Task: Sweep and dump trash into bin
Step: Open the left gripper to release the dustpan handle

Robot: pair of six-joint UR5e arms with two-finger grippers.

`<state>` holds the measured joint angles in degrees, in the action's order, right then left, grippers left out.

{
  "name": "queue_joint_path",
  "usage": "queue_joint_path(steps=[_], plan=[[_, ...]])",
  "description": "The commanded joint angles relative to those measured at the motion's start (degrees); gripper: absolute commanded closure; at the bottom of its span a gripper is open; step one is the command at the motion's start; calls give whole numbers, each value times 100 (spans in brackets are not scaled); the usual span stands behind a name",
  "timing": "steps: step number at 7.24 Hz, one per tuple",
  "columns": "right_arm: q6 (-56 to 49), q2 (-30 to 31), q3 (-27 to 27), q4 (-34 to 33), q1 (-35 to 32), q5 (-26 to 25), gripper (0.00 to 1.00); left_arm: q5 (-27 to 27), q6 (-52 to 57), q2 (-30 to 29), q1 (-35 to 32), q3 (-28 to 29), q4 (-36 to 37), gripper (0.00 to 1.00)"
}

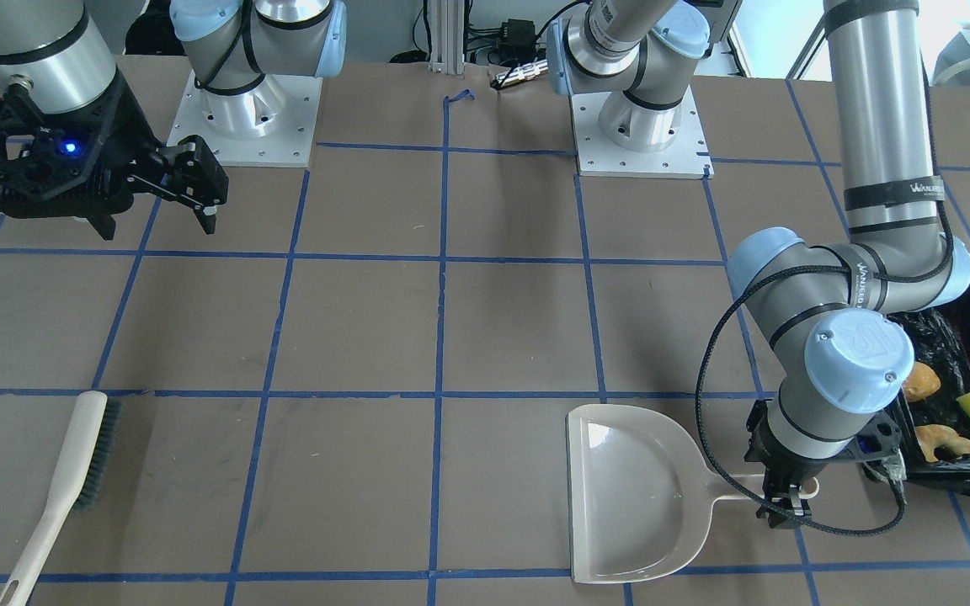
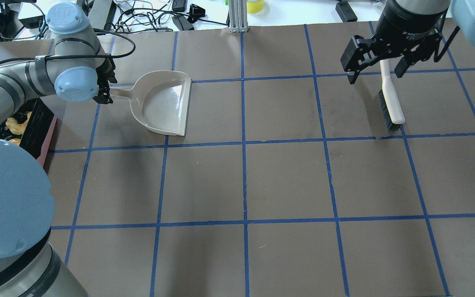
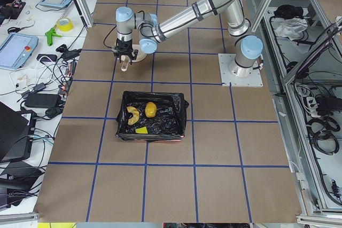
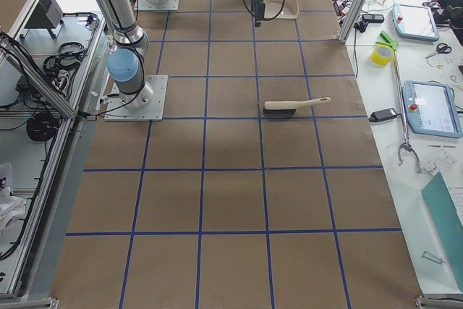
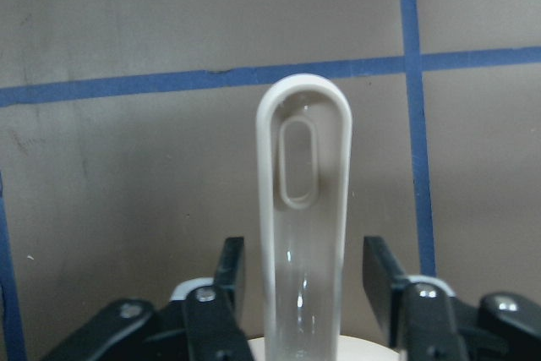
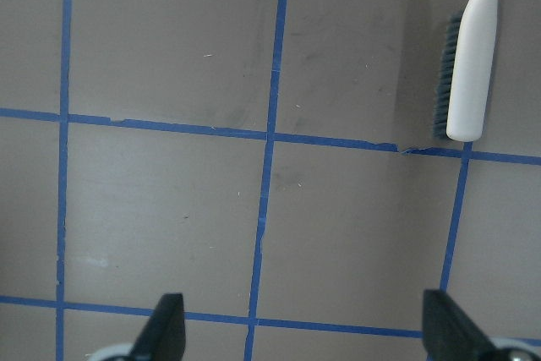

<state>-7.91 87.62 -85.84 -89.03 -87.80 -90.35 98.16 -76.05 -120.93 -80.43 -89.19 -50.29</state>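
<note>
Already the trash lies in the bin. Dustpan flat on bench. Left jaws spread, straddling its handle, not touching. Best rise straight, avoid snagging. Right jaws spread, idle.

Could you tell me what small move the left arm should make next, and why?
Probably lift the left gripper straight up off the dustpan handle. Its fingers stand apart from the handle on both sides, the pan lies empty and flat on the table, and all three pieces of trash already sit in the bin.
</note>
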Motion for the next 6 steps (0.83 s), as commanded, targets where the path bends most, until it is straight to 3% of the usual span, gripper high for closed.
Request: queue_joint_path(steps=[1,3,4,6], plan=[[9,1,-3,0,0,9,0,-16,211,279,-25,7,-68,16],[9,1,-3,0,0,9,0,-51,1995,735,-86,59,-60,15],[9,1,-3,0,0,9,0,-51,2876,990,-87,16,-78,0],[9,1,-3,0,0,9,0,-7,5213,1291,-157,-10,-113,0]])
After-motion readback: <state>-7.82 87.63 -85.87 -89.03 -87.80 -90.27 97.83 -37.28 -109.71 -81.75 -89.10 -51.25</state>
